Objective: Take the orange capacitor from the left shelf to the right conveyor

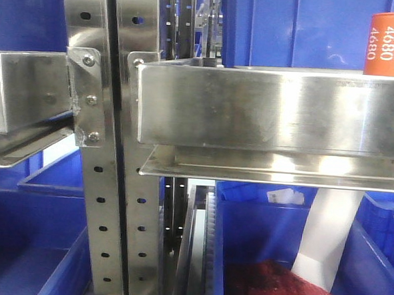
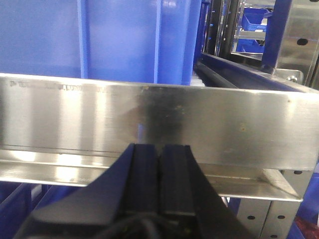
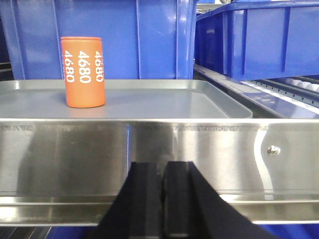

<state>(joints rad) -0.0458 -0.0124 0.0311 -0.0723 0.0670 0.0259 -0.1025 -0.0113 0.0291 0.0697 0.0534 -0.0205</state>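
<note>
Our right pincer point(image 3: 162, 169) has its 2 fingers pressed together on nothing, facing the steel lip of the right shelf point(image 3: 224, 149). Our left pincer point(image 2: 159, 149) is likewise closed and empty. The orange capacitor point(image 3: 83, 72), marked 4680, stands upright on that shelf, before a blue bin point(image 3: 124, 35).

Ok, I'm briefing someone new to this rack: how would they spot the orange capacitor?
Find the stainless-steel shelf backed by tall blue bins. On its grey tray stands the orange capacitor, a small upright cylinder. It is the only orange thing there, with white 4680 printed down its side.
</note>
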